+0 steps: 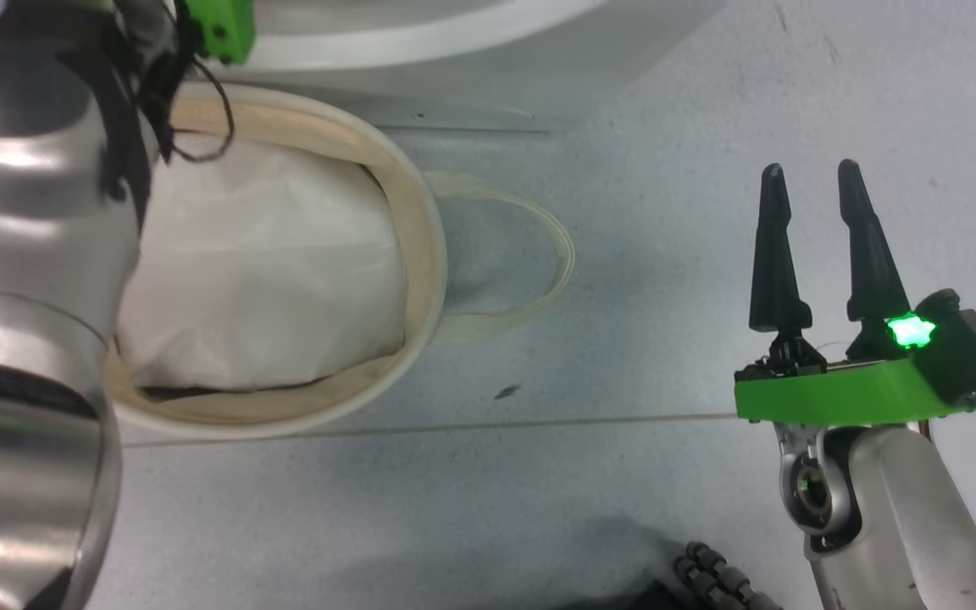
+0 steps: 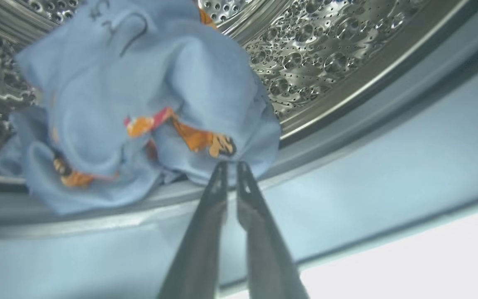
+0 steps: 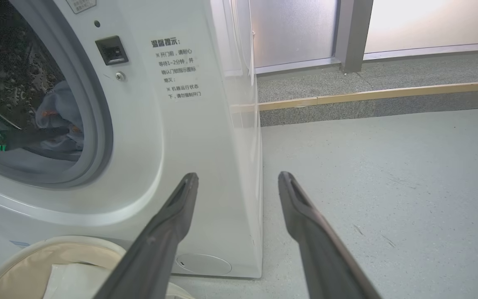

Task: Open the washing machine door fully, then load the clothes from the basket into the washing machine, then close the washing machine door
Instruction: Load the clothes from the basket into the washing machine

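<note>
The clothes [image 2: 139,108] are lying bunched on the front lip of the drum [image 2: 326,54] of the washing machine [image 3: 189,137]. The left gripper [image 2: 231,166] is touching their lower edge, jaws almost together; whether they are pinching cloth is unclear. The basket [image 1: 420,220] is sitting on the floor [image 1: 666,212] before the machine. The right gripper [image 1: 810,169] is hovering to its right, jaws apart.

washing machine [image 3: 206,145] front, printed notice headed "温馨提示:", mentions "1-2分钟"
</note>
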You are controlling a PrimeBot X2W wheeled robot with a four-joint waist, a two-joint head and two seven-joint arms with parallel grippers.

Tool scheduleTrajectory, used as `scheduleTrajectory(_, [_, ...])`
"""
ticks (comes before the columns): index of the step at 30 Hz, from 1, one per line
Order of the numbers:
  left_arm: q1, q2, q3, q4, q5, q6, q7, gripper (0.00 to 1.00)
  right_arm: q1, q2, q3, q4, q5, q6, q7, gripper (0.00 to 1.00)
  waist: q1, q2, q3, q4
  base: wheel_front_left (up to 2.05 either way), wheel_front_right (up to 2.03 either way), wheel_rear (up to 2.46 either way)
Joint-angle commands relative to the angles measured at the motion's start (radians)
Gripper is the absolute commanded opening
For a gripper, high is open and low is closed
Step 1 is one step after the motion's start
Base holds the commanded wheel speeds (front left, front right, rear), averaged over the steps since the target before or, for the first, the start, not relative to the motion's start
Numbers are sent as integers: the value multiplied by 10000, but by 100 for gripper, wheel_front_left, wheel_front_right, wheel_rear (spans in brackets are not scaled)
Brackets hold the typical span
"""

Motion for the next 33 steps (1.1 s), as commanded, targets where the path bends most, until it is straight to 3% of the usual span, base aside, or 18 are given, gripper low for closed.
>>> scheduleTrajectory(1, [-51, 227, 69, -236, -153, -51, -331, 100, 107, 14, 218, -215, 47, 73, -49, 100, 0, 0, -358, 200, 0, 0, 0])
scheduleTrajectory(12, [1742, -127, 277, -847, -1164, -57, -2227, 100, 106, -341, 430, 300, 203, 73, -49, 100, 0, 0, -1849, 963, 0, 0, 0])
scheduleTrajectory(17, [3307, 35, 395, -2750, -1576, -58, -2360, 100, 189, -489, 610, 610, 370, 73, -49, 100, 0, 0, -2686, 1355, 0, 0, 0])
scheduleTrajectory(22, [5214, 260, 1143, -4364, -1510, -58, -2364, 100, 375, -649, 766, 912, 536, 73, -49, 100, 0, 0, -3584, 1704, 0, 0, 0])
scheduleTrajectory(33, [8727, 23, 2278, -6799, -1067, -59, -2366, 100, 1127, -1149, 836, 1318, 873, 73, -49, 100, 0, 0, -5217, 2371, 0, 0, 0])
